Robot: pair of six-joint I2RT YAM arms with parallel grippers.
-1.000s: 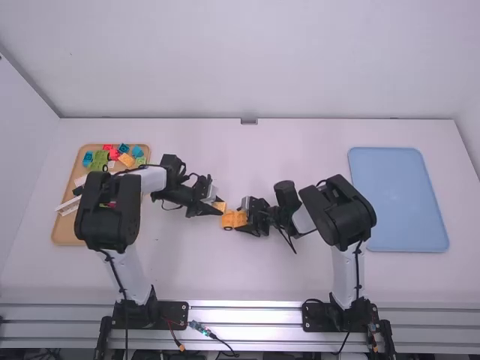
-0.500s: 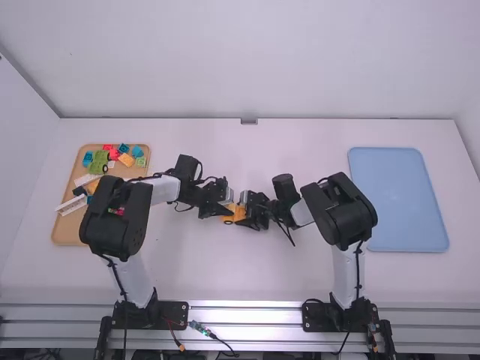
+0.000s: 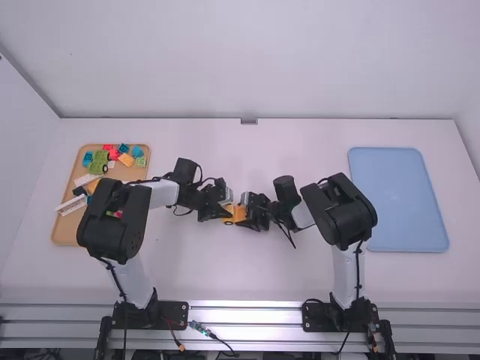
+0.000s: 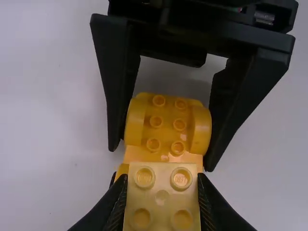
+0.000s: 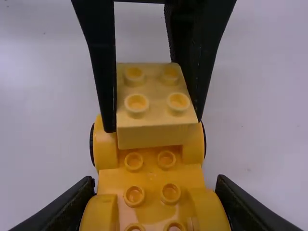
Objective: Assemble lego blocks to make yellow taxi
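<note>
Around the middle of the table, my left gripper [image 3: 223,211] and my right gripper [image 3: 245,211] face each other over the orange-yellow car base [image 3: 239,214]. The left gripper [image 4: 162,192] is shut on a pale yellow four-stud block [image 4: 161,196]. That block [image 5: 153,130] sits over one end of the studded car base [image 5: 150,182], between its fenders; whether it is pressed down fully I cannot tell. The opposite end of the car base [image 4: 166,126] is between the fingers of the right gripper [image 5: 155,192], which is shut on it. Black wheels show beside the base.
At the left, a wooden tray [image 3: 66,225] holds several coloured blocks, a green piece [image 3: 99,160] and white pieces. A blue tray [image 3: 397,199] lies at the right. Both arms reach inward, their grippers close together.
The left gripper has moved right and down with its block, from the car base's left edge to over it. The right arm has stayed nearly still.
</note>
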